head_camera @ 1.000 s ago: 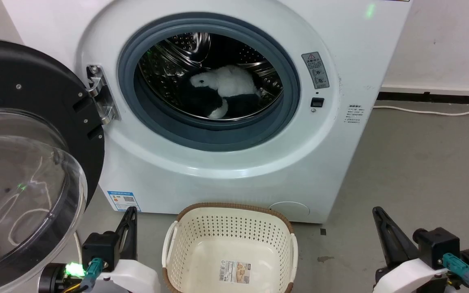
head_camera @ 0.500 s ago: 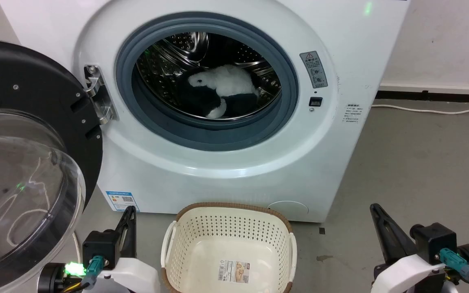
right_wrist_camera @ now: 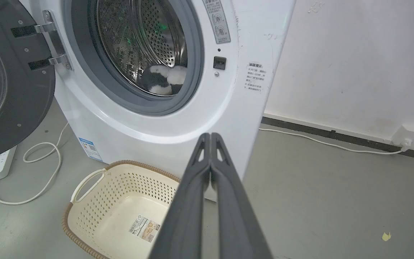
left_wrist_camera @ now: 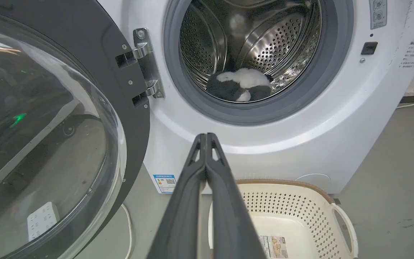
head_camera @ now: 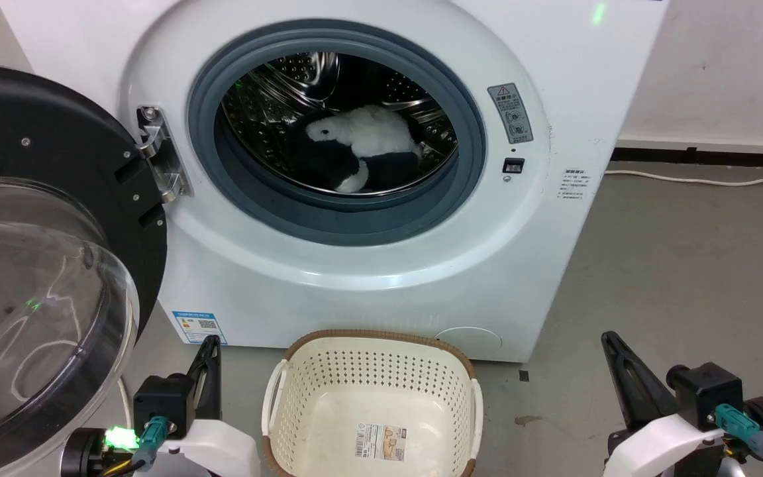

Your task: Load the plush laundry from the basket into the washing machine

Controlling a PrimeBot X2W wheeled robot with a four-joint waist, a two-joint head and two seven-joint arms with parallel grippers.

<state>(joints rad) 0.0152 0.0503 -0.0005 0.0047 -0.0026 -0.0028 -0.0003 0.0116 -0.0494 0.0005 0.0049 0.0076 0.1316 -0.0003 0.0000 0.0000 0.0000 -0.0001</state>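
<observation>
Head view: plush laundry [head_camera: 363,147] lies inside the washing machine [head_camera: 355,291], long axis crosswise, ahead of and above my left gripper [head_camera: 212,343] and right gripper [head_camera: 610,339]; basket [head_camera: 368,371] between them holds no laundry
Left wrist view: left gripper pressed together, empty; open door [left_wrist_camera: 120,90] just leftward, so I judge the left arm nearer it
Right wrist view: right gripper likewise closed, empty

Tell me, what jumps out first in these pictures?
The big white washing machine fills the middle, its round door swung wide open to the left. A fluffy black-and-white plush toy lies inside the shiny drum, and the cream basket sits empty on the floor in front.
</observation>
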